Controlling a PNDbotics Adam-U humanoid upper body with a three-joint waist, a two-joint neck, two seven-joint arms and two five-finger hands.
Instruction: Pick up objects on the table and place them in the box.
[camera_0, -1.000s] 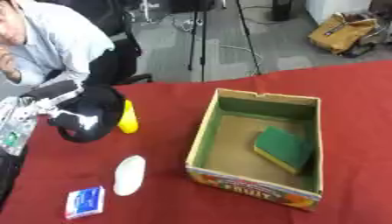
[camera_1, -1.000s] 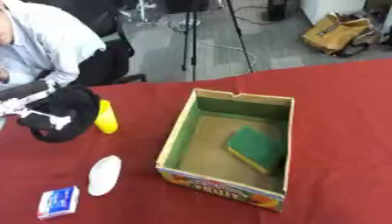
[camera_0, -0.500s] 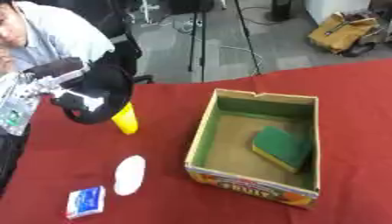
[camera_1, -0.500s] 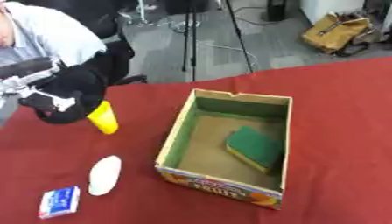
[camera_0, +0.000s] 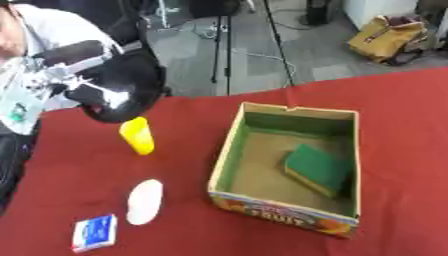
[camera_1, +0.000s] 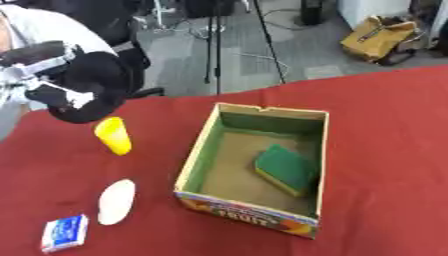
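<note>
A cardboard box (camera_0: 226, 156) with a green inside stands open on the red table, and a green sponge (camera_0: 319, 169) lies in it at the right. Left of the box a yellow cup-shaped thing (camera_0: 137, 135) stands upright. Nearer me lie a white oval object (camera_0: 144, 201) and a small blue-and-white packet (camera_0: 94, 232). A black, round, bowl-like thing, held in my left hand (camera_0: 118, 97), hangs just above and behind the yellow thing's top. Whether it touches the yellow thing I cannot tell. My right hand shows in no view.
The red table's far edge (camera_0: 262, 92) runs behind the box. Beyond it are a grey floor, a black tripod (camera_0: 223, 45) and a tan bag (camera_0: 389, 40). Bare red cloth (camera_0: 402, 150) lies right of the box.
My left hand has risen higher above the table. The yellow thing, box, white object and packet stay put.
</note>
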